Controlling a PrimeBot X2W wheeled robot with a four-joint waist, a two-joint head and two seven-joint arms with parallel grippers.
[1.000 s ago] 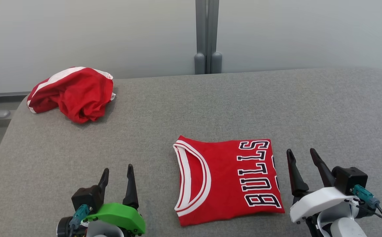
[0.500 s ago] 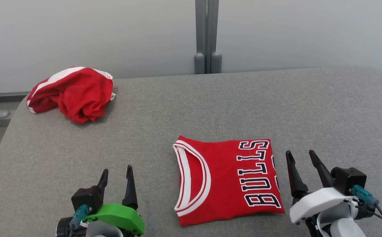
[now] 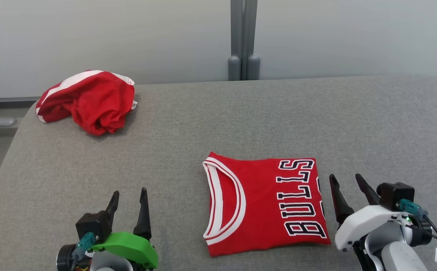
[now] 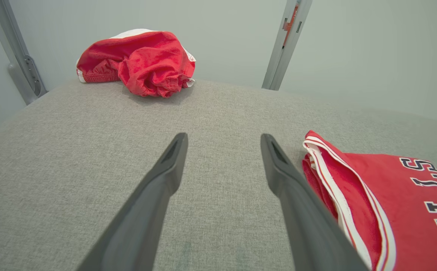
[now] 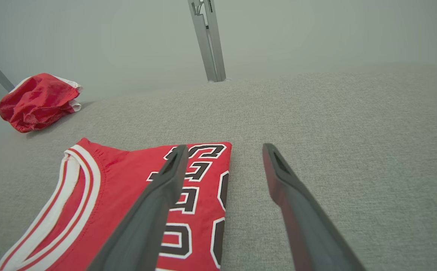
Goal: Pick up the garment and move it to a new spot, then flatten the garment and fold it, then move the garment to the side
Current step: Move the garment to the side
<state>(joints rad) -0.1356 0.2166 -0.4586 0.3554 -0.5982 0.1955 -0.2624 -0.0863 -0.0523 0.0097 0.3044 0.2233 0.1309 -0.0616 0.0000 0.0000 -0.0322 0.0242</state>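
Garment (image 3: 263, 203), a red jersey folded to a near-square slab, lies flat on the grey woven desk (image 3: 241, 116). Its white-banded neckline faces the left claw (image 3: 129, 191), and its black-and-white lettering runs along the edge just beside the right claw (image 3: 344, 176). Both claws gape wide, gripping nothing. Well beyond the garment's neckline end sits a crumpled red-and-white cloth heap (image 3: 90, 101).
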